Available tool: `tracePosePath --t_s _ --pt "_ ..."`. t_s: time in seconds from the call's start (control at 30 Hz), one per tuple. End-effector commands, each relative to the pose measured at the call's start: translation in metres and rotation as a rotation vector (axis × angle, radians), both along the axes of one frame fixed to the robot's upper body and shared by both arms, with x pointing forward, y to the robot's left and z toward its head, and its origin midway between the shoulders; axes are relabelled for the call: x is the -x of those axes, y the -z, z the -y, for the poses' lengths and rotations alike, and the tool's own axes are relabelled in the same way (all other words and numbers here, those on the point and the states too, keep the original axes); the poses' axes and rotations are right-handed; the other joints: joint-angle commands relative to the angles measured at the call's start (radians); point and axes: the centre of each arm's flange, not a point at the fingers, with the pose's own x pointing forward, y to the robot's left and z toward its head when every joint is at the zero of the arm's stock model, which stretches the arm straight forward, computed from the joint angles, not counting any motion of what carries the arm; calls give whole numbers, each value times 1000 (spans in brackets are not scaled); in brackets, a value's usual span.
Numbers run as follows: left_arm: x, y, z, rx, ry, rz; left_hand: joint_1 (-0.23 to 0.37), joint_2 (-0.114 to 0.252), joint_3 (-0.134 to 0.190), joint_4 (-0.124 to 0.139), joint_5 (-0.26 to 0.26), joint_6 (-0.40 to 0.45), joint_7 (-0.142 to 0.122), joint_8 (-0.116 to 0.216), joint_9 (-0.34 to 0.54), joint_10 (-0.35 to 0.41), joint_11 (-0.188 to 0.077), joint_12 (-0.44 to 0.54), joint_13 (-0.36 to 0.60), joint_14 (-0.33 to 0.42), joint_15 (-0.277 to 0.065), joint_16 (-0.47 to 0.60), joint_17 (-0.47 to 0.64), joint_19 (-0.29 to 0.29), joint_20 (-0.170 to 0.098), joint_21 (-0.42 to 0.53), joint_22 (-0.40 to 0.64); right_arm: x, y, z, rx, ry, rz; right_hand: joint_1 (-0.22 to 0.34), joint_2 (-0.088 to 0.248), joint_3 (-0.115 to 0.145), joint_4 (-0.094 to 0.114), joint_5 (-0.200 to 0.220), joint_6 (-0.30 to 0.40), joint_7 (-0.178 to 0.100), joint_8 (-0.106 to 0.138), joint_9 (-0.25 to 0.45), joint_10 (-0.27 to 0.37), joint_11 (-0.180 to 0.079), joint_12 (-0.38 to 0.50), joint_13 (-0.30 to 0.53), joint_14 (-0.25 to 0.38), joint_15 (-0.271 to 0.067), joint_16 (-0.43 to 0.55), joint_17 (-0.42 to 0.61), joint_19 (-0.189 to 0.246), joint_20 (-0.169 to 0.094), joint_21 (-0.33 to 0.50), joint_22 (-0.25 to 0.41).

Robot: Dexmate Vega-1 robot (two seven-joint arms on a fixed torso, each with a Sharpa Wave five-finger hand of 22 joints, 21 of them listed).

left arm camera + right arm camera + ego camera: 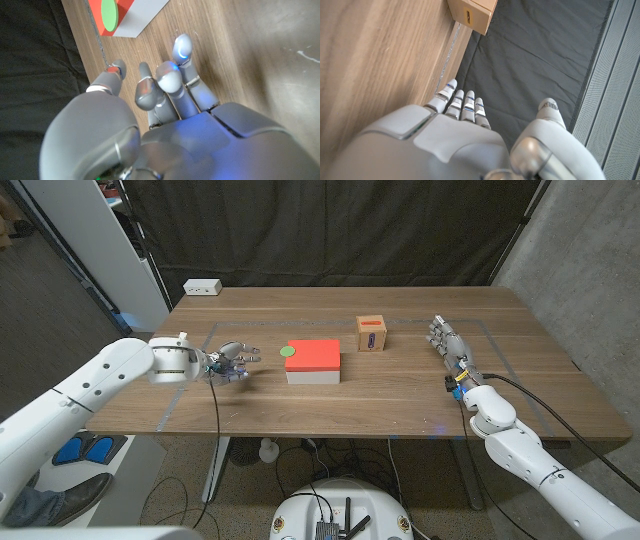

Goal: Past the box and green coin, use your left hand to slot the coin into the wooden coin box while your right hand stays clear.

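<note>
While the green coin (288,351) lies on the red box (314,360), the left hand (228,361) hovers beside it, fingers partly curled and empty; the right hand (446,340) rests open, well apart from the wooden coin box (372,333).

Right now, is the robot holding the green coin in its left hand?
No, the green coin lies on the red box, and the left hand beside it holds nothing.

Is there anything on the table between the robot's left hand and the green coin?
No. In the head view only bare wood lies between the left hand and the green coin, which sits on the red-topped box.
</note>
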Motion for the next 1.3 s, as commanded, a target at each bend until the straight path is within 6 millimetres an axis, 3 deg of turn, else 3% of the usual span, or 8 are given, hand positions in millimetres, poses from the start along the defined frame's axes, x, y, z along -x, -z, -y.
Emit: tracePosePath --t_s 0.03,0.33,0.77,1.03,1.3 --pt "-3 -13 -10 -20 124 -53 3 0 -7 2 -1 -5 6 -3 -1 -3 0 -3 5 -1 2 0 6 6 -59 -7 -23 6 4 -7 12 19 -10 9 -4 4 -6 2 9 0 4 4 12 -2 6 6 4 1 7 2 7 -1 1 5" --pt "-6 -19 -8 20 143 -32 3 8 -13 2 -1 -3 7 5 1 -5 0 -11 2 -6 2 -6 8 11 -60 -17 -67 8 10 -9 15 24 -19 10 -4 4 -6 2 11 0 4 4 16 -2 6 6 5 3 7 1 7 0 1 5" --pt "-17 -9 -1 111 177 -61 6 24 -17 2 -3 -4 16 14 6 -9 2 -21 1 -4 1 -8 19 19 -61 -29 -124 12 11 -10 20 24 -22 12 -3 4 -6 2 13 1 4 4 17 -3 5 6 7 2 8 -1 8 1 1 5" --pt "-17 -19 7 63 170 -109 12 39 -13 2 -2 2 20 25 13 -10 4 -26 5 -8 0 -10 32 27 -61 -35 -161 14 15 -10 21 25 -27 13 -3 4 -6 3 14 0 4 4 19 -1 5 6 7 3 8 -1 8 1 1 5" --pt "-21 -18 15 149 200 -88 13 45 -12 1 -3 1 24 27 11 -12 6 -36 -1 -14 0 -26 25 38 -61 -27 -172 16 18 -7 14 31 -29 13 -3 4 -6 3 15 1 4 5 19 -1 4 7 7 4 8 -2 8 1 1 5"
